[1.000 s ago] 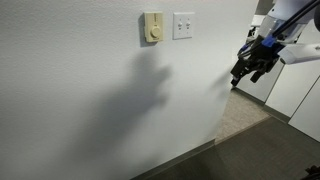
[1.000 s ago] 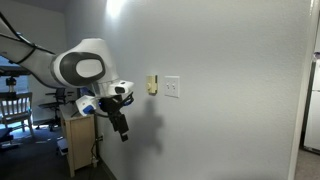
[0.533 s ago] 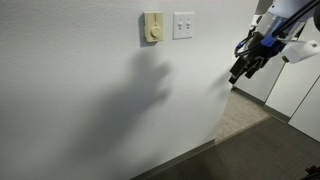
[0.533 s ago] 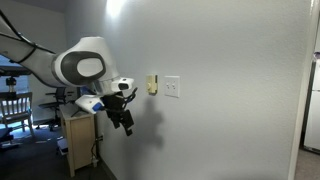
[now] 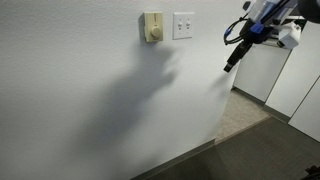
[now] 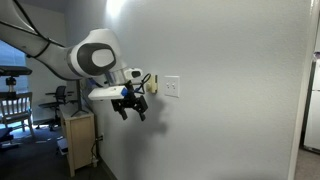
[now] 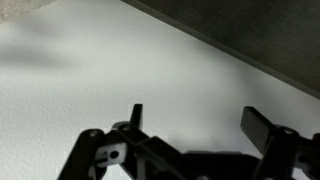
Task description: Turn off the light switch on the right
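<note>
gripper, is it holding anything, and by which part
Nothing is held. The gripper is open with only bare wall in between, and it is apart from the light switch.

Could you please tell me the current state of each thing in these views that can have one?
light switch: mounted on the wall, untouched; toggle positions too small to tell.
cream plate with knob: on the wall beside the switch, untouched; knob setting cannot be told.
gripper: open, holding nothing, in the air apart from both plates.
</note>
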